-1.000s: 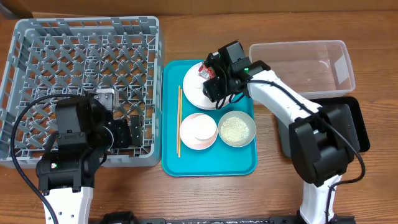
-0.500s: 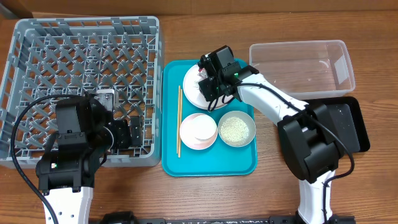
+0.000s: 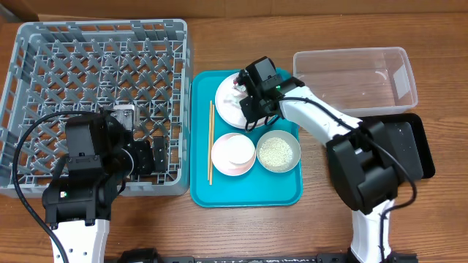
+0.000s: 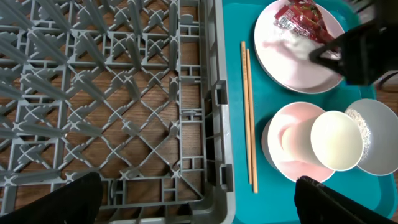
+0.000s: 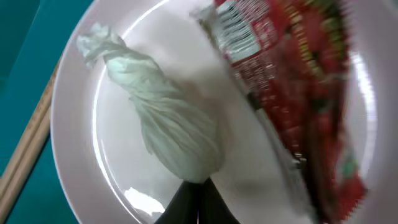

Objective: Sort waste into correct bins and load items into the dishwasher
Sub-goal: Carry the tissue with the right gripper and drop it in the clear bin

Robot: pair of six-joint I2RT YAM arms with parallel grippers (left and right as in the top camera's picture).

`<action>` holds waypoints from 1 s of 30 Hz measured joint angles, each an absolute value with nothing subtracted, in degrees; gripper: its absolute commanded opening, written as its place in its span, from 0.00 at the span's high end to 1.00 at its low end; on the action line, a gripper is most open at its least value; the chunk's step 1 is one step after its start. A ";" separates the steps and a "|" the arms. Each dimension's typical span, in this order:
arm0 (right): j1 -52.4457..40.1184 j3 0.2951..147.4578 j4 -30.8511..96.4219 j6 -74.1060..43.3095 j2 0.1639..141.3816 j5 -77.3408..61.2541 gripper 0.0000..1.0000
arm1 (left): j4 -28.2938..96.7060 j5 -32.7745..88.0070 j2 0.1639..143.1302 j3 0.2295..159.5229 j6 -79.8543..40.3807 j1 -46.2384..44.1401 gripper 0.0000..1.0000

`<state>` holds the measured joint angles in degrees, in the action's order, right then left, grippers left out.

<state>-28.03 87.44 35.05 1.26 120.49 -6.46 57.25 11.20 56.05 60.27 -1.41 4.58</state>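
Right arm has shifted slightly over the plate (image 5: 112, 177) since a second ago. Right claw (image 5: 196, 202) has its tips pressed together at the scrap (image 5: 168, 124) end, seemingly pinching it. The wrapper (image 5: 298, 93) lies just beside it on the plate. Left claw (image 4: 199, 208) is wide open and empty over the rack (image 4: 124, 93). Step: sorting waste. Next: lift the scrap clear without dragging the wrapper, then carry it to a bin, maybe the tub (image 3: 355, 73).

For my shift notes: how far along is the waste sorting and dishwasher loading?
Done: nothing yet; the grey lattice dish rack and clear plastic tub are empty. In hand: the right gripper is at the white crumpled scrap on the round white plate. Left: shiny red snack wrapper, rice in the grey bowl, pink bowl, white cup, wooden chopsticks.
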 measured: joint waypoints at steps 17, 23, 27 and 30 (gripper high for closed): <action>-3.86 88.79 43.33 1.45 103.55 -2.63 0.38 | 57.23 11.35 56.05 60.27 -1.41 4.58 0.00; -3.18 88.77 46.54 1.30 103.55 -8.27 0.32 | 57.25 11.35 56.05 60.27 -1.41 4.58 0.00; -6.28 88.77 43.92 1.43 103.48 -13.67 0.39 | 57.25 11.35 56.05 60.27 -1.41 4.58 0.00; -11.03 88.77 42.39 1.54 103.46 -13.41 0.39 | 57.25 11.35 56.05 60.27 -1.41 4.58 0.00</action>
